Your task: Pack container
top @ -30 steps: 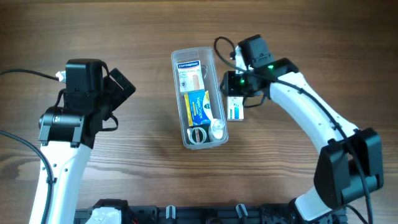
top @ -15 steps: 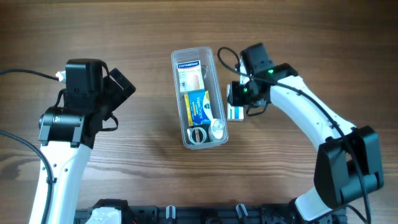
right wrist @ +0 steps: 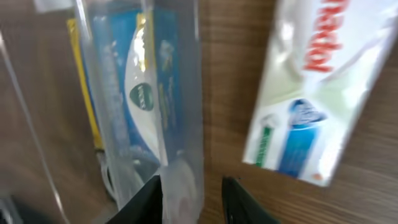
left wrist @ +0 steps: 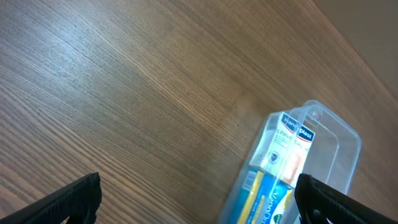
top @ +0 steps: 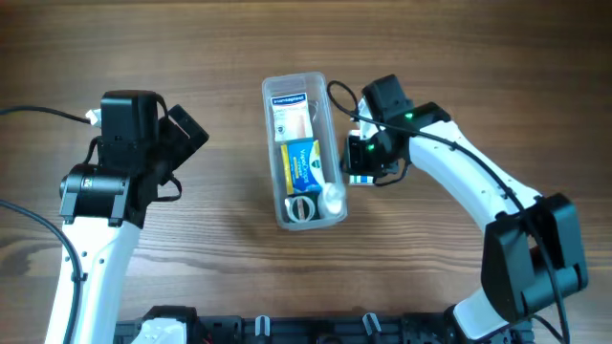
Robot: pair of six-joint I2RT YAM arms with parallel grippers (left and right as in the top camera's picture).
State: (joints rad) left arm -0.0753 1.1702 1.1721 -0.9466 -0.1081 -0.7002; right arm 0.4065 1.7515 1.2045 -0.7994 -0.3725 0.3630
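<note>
The container (top: 295, 79), a long clear tub, lies mid-table and holds a plaster box (top: 292, 113), a blue and yellow box (top: 304, 164), a round tin (top: 302, 207) and a small clear bottle (top: 332, 198). My right gripper (top: 356, 158) is low at its right wall. In the right wrist view the fingers (right wrist: 193, 199) are narrowly open, with the tub's wall (right wrist: 186, 74) between them. A white and blue toothpaste box (right wrist: 311, 93) lies on the table just right of the tub. My left gripper (top: 182, 134) is wide open and empty, left of the tub.
The left wrist view shows bare wood table and the tub's far end (left wrist: 345, 134) with the plaster box (left wrist: 287, 140) inside. The right arm (top: 478, 182) stretches over the table's right side. A black rail (top: 306, 330) runs along the front edge.
My right gripper has moved down and left from above the toothpaste box to the tub's right wall. The tub's near end has shifted slightly left. The left arm has not moved.
</note>
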